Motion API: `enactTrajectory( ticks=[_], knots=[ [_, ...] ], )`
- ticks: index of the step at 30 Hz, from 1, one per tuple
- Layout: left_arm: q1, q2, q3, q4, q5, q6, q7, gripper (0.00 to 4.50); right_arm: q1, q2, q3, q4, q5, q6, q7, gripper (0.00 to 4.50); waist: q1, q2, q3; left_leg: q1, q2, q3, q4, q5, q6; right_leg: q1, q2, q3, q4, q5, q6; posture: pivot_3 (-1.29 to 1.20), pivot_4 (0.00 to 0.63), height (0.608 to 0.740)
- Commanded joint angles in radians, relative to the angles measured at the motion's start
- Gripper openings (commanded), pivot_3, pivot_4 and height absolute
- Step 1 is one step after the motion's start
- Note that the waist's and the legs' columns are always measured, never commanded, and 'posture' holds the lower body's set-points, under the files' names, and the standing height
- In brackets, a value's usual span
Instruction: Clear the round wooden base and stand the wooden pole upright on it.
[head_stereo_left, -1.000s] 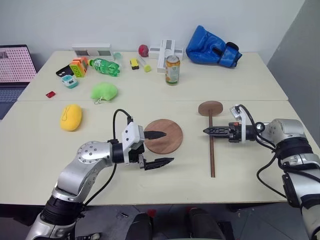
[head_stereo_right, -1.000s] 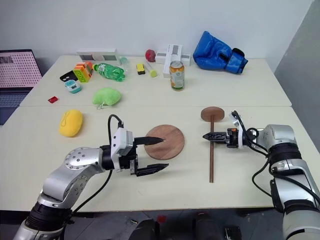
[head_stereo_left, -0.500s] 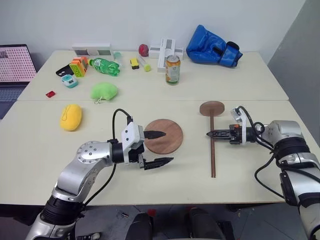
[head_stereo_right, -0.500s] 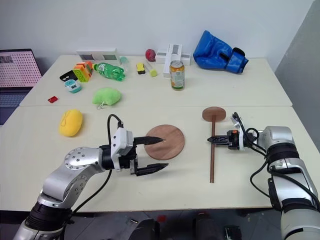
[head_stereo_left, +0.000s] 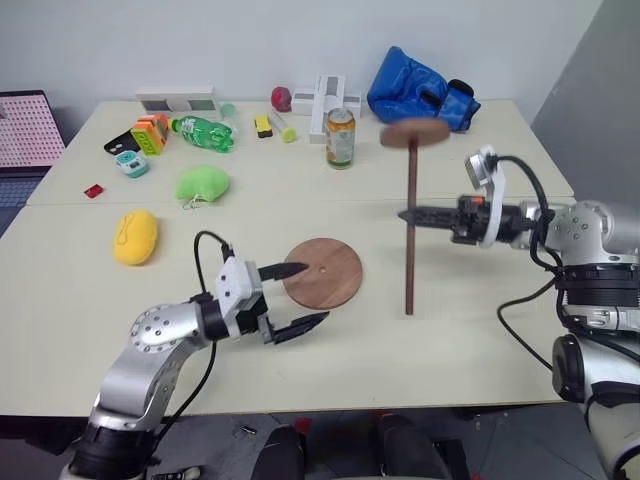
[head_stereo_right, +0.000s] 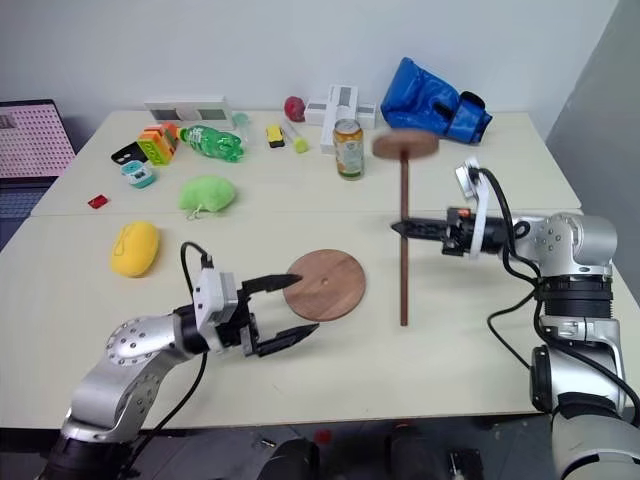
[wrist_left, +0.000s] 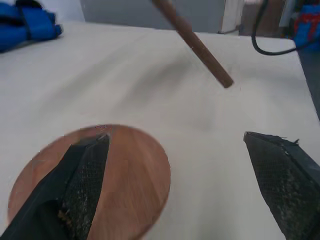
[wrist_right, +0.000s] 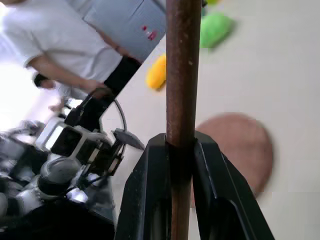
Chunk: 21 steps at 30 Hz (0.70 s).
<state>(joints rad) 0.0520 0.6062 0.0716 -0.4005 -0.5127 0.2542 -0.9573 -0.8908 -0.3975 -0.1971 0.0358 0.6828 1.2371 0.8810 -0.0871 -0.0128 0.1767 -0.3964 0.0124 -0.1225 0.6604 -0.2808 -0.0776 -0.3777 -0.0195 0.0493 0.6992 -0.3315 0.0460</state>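
The right end effector (head_stereo_left: 408, 214) is clamped on the wooden pole (head_stereo_left: 410, 250) about midway along its rod, holding it tilted and clear of the tabletop (head_stereo_left: 480, 320), small disc end up. The pole hangs at about 3 o'clock from the round wooden base (head_stereo_left: 322, 273), near but apart from it. The base lies flat and bare. At its 8 o'clock edge the left end effector (head_stereo_left: 297, 297) gapes wide, one finger (wrist_left: 82, 175) over the base's rim.

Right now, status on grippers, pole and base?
Right gripper shut on pole, tilted, disc end up. Left gripper open beside base. Base bare, nothing in the way.
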Motion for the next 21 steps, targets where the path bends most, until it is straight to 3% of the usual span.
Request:
enactTrajectory(
  ticks=[1,4,9,21],
  knots=[
    [0.167,-0.027,0.103,-0.132,-0.063,-0.009,0.058,4.5,0.051,0.161,0.044,-0.253,-0.075,-0.245,-0.214,0.24,0.003,0.0,0.0,-0.001,0.0,0.0,0.0,0.0,0.0,-0.001,0.0,0.0,0.0,0.0,0.0,0.0,0.15,0.74],
    [0.247,-0.062,0.121,-0.152,-0.038,-0.036,0.108,4.5,0.149,0.221,0.152,-0.317,-0.179,-0.432,-0.261,0.24,0.031,0.0,0.0,-0.002,-0.001,-0.002,0.001,0.0,0.0,-0.001,-0.002,-0.002,-0.001,0.0,0.0,0.0,0.15,0.74],
    [0.257,-0.117,0.097,-0.175,-0.024,-0.034,0.19,4.5,0.271,0.257,0.29,-0.278,-0.329,-0.682,-0.305,0.24,0.057,0.0,0.0,-0.001,-0.004,-0.001,0.003,0.0,-0.001,0.003,-0.006,-0.002,-0.002,0.001,0.001,0.0,0.15,0.74],
    [0.207,-0.114,0.066,-0.169,-0.024,-0.02,0.217,4.5,0.28,0.288,0.313,-0.161,-0.388,-0.816,-0.353,0.24,0.042,0.001,0.0,0.002,-0.002,-0.001,0.0,0.0,-0.001,0.003,-0.001,-0.002,-0.001,0.0,0.0,0.0,0.15,0.74]
  ],
)
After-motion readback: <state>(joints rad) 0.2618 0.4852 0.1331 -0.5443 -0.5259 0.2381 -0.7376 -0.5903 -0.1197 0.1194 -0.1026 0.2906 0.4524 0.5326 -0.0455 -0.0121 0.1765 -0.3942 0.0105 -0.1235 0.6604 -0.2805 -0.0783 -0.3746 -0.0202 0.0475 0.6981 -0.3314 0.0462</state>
